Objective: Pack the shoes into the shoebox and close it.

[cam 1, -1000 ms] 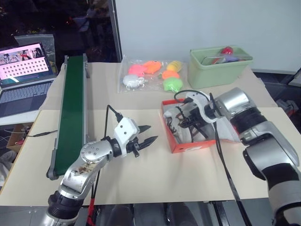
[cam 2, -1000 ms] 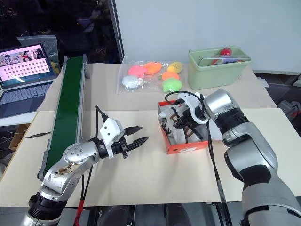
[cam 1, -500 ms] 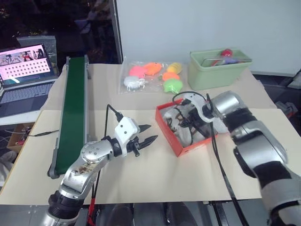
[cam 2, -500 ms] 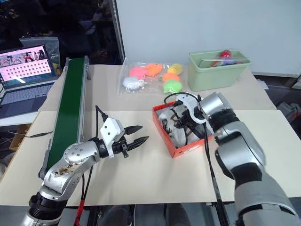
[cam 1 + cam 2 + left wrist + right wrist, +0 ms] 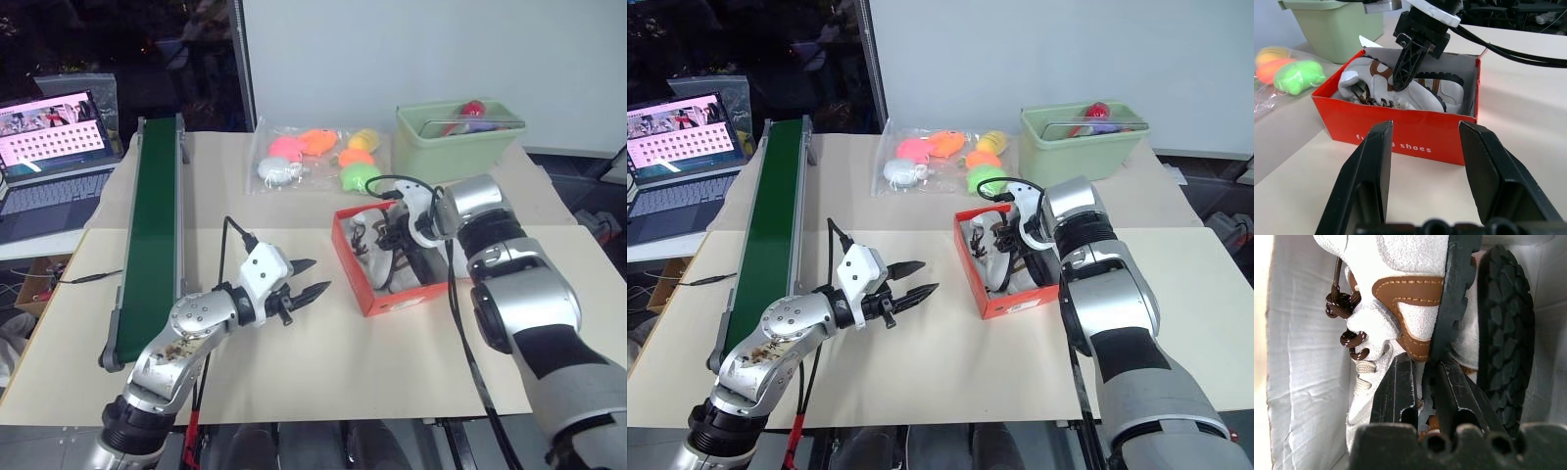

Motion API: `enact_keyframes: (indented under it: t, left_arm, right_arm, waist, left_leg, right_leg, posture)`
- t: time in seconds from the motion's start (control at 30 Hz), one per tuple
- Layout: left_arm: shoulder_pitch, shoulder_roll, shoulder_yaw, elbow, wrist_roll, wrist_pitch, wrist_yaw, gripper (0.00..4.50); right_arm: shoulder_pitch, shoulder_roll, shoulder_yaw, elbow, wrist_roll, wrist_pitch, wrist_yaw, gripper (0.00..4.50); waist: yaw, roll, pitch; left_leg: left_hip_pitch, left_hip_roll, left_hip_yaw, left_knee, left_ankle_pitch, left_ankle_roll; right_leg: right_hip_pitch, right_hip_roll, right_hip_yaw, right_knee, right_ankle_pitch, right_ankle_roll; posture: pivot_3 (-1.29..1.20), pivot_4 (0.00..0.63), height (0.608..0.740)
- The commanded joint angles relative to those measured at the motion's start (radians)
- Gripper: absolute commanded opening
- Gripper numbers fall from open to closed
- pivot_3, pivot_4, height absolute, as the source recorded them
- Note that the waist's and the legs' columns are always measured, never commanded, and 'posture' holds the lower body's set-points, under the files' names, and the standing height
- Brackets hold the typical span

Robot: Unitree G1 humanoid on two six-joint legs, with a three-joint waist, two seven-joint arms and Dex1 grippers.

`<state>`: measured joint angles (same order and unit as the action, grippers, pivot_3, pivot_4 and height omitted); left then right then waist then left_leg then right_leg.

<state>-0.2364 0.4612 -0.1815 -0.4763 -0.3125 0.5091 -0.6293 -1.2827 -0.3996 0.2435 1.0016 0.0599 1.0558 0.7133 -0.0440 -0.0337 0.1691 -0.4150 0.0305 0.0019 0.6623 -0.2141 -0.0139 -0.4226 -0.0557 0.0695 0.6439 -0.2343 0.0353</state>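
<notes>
Several bagged plush toys (image 5: 315, 157) (pale green bin (image 5: 458, 140) beside) lie behind the shoebox (image 5: 383, 297)

A pale beige table (image 5: 294, 382) stands before a plain white wall (image 5: 421, 49), with dark glass (image 5: 118, 39) to its left; a long green conveyor belt (image 5: 152, 225) lies along the table's left side

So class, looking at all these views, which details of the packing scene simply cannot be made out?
- Orange-red cardboard shoebox: its hinged lid, head views, hidden behind the right gripper and arm.
- Off-white sneakers: toes, right wrist view, cut off by edges.
- Pale green plastic bin: contents, too small.
- Laptop screen: too small.
</notes>
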Motion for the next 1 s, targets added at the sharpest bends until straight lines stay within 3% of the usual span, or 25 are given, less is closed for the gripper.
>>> enact_keyframes:
  t: [0.03,0.13,0.3,0.7,1.0]
  left_arm:
    - [-0.025,-0.004,-0.002,-0.038,-0.004,0.006,0.001,2.26]
    - [-0.032,-0.009,-0.005,-0.033,-0.005,0.007,0.001,2.26]
    - [-0.035,-0.017,-0.006,-0.036,-0.004,0.016,0.007,2.26]
    - [-0.026,-0.023,-0.010,-0.064,-0.010,0.043,0.024,2.26]
    - [-0.039,-0.027,-0.011,-0.057,-0.013,0.045,0.023,2.26]
  right_arm:
    - [-0.001,-0.029,0.077,-0.073,-0.035,-0.019,0.126,0.21]
    - [0.035,-0.054,0.252,-0.110,-0.071,-0.027,0.380,0.21]
    - [0.080,-0.065,0.354,-0.095,-0.129,-0.084,0.509,0.21]
    - [0.146,-0.002,0.314,-0.032,-0.204,-0.201,0.499,0.21]
    - [0.189,0.040,0.234,0.009,-0.220,-0.202,0.427,0.21]
  waist:
    - [0.000,0.000,0.000]
    - [0.002,0.000,0.000]
    - [0.001,0.000,0.000]
    - [0.002,-0.006,-0.011]
    - [-0.002,-0.013,-0.018]
  left_leg:
    - [-0.001,0.000,0.000,0.000,0.000,0.000]
    - [-0.002,0.000,0.000,0.000,0.000,0.000]
    - [0.000,0.000,0.000,0.000,0.000,0.000]
    - [0.006,0.001,-0.001,0.000,0.000,0.000]
    - [0.029,0.002,-0.001,-0.003,-0.002,-0.001]
  right_leg:
    - [-0.001,0.000,0.000,0.000,0.000,0.000]
    - [-0.002,0.000,0.000,-0.001,0.000,0.000]
    - [0.000,0.000,0.000,-0.001,0.000,0.000]
    - [0.006,0.000,-0.001,-0.001,-0.001,0.000]
    - [0.029,0.001,-0.001,-0.003,-0.005,0.000]
  posture:
    - [0.00,0.150,0.729]
    - [0.00,0.150,0.729]
    - [0.00,0.150,0.729]
    - [0.00,0.150,0.729]
    - [0.00,0.150,0.729]
